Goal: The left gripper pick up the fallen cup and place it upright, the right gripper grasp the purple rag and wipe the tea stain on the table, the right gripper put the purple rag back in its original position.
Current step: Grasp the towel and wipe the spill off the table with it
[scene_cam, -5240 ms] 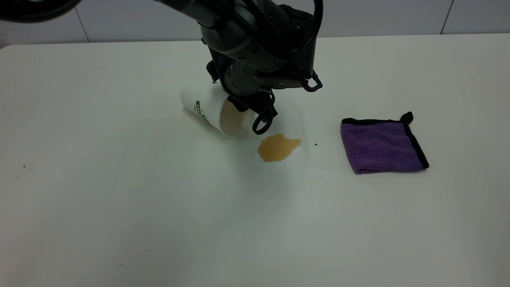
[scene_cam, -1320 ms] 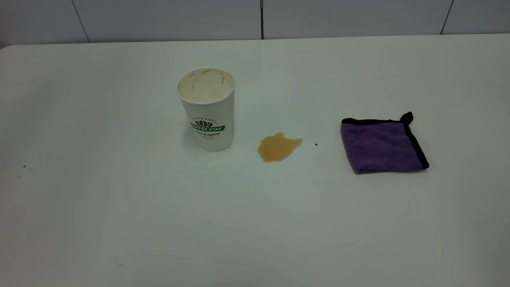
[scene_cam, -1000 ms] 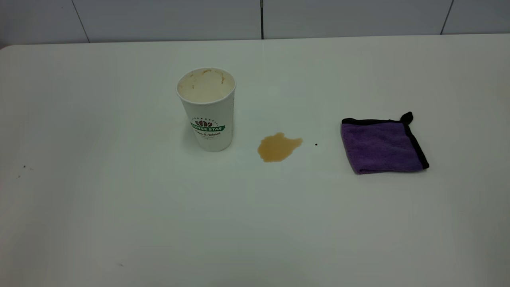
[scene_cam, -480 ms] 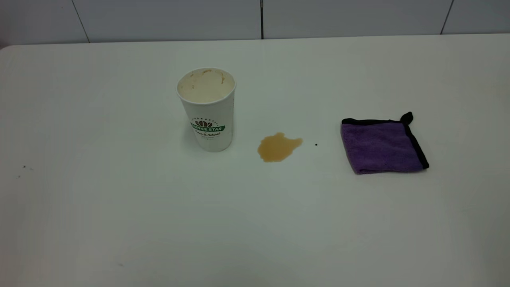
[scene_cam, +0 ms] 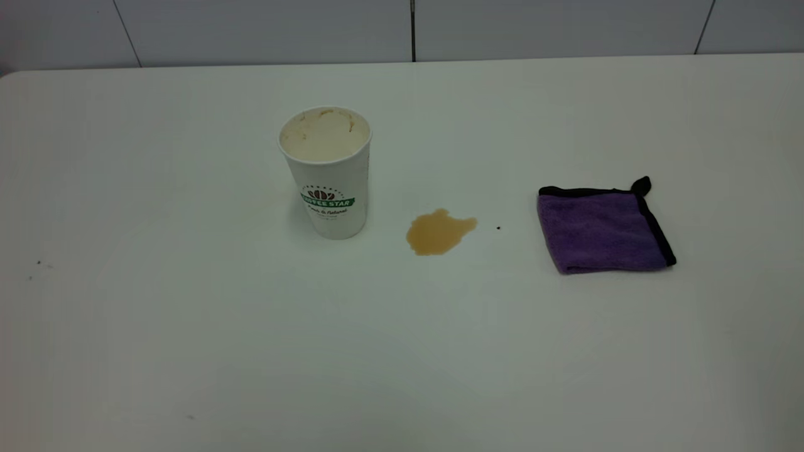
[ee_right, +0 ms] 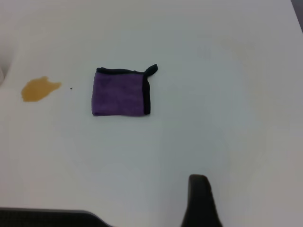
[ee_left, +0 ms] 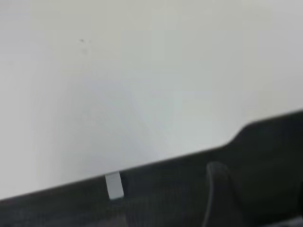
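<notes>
Exterior view, change: 5.2 s ago the left arm was bent over the cup, which lay on its side just beside the tea stain; the arm has since left this view and nothing has shifted over the last 1.3 s.
Exterior view, cup: the cup (scene_cam: 326, 176) stands upright with its mouth up, near the tea stain (scene_cam: 438, 232) on the left arm's side, and clear of it.
Exterior view, purple rag: the purple rag (scene_cam: 603, 232) lies folded flat on the table (scene_cam: 188, 345), on the opposite side of the stain from the cup, apart from it and untouched.
Exterior view, speck: a small dark speck (scene_cam: 499, 228) sits between the stain and the rag.
Exterior view, meaning: the first step looks done; the stain is unwiped, so fetching the rag appears to be the step in hand.
Left wrist view, arm pose: the left gripper (ee_left: 215, 198) shows only as dark housing over bare table, with neither stain nor cup in sight, so it seems pulled well away from the stain.
Left wrist view, claw: its state cannot be told here.
Right wrist view, arm pose: the right gripper (ee_right: 199, 203) hangs high and well back from the stain, looking down on the rag and, to its left, the stain.
Right wrist view, claw: it carries nothing, but whether it stands wide or narrow cannot be told.
Right wrist view, next move: the gripper likely needs to descend toward the rag.
</notes>
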You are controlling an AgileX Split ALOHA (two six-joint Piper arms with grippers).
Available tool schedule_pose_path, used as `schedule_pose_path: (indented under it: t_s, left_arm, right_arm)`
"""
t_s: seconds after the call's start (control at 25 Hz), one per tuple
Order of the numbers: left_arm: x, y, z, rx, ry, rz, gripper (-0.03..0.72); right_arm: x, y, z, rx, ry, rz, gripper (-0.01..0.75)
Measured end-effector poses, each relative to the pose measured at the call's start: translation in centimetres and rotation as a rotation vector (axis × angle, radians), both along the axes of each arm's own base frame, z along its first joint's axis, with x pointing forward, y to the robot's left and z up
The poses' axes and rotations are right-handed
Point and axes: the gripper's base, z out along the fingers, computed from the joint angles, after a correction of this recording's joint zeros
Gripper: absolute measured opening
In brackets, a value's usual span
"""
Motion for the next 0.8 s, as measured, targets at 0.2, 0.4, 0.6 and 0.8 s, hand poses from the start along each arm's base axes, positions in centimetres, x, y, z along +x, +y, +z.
schedule_pose_path:
  t_s: [0.2, 0.4, 0.6, 0.8]
  left_arm:
    - [-1.8, 0.1, -0.1, -0.012, -0.121, 0.099, 0.427]
    - [-2.1, 0.1, -0.2, -0.012, -0.136, 0.117, 0.427]
    - [-2.1, 0.1, -0.2, -0.012, -0.137, 0.117, 0.427]
    - [-2.2, 0.1, -0.2, -0.012, -0.136, 0.117, 0.427]
  right_arm:
    - [0.0, 0.0, 0.0, 0.0, 0.0, 0.0, 0.576]
    - [0.0, 0.0, 0.0, 0.0, 0.0, 0.0, 0.576]
    - [0.0, 0.0, 0.0, 0.0, 0.0, 0.0, 0.576]
    - [0.0, 0.0, 0.0, 0.0, 0.0, 0.0, 0.576]
